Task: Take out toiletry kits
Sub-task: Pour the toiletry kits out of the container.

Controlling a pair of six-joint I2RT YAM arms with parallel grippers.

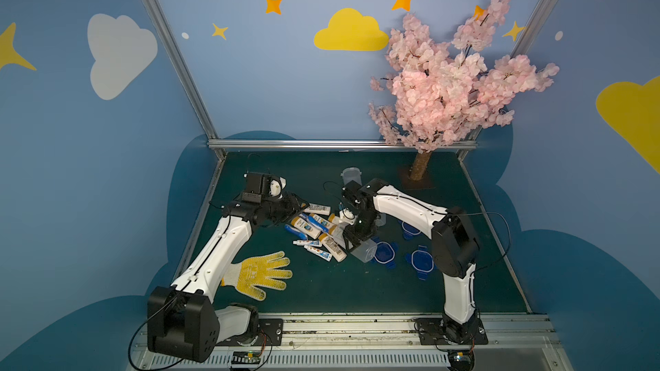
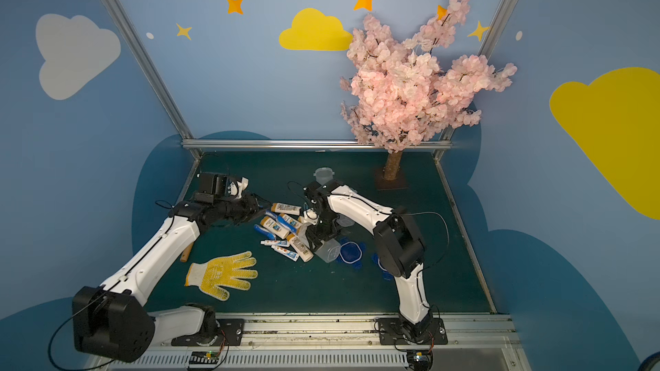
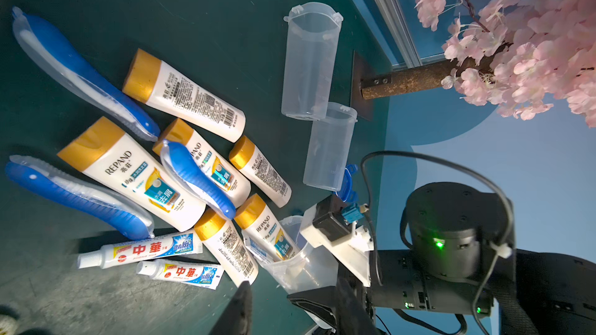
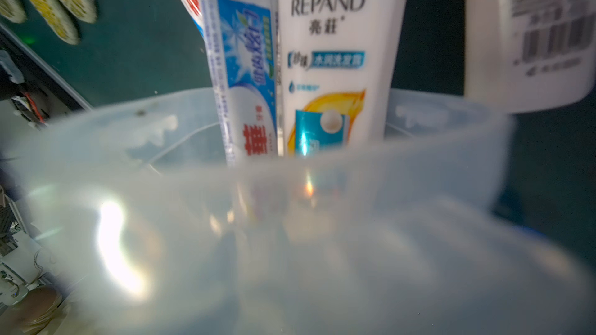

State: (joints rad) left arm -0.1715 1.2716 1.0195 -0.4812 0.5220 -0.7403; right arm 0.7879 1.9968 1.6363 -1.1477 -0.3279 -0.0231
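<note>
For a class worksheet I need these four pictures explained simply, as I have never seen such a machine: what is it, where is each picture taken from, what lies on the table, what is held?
These are two robot arms with two-fingered grippers. Both top views look down on the whole scene; each wrist view comes from a camera on one arm. On the green table lie yellow-capped bottles, blue toothbrushes, toothpaste tubes, a yellow glove, blue lids and two empty clear jars. The right gripper holds a tilted clear jar with a bottle and a tube sticking out of its mouth. The left gripper is open and holds nothing.
</note>
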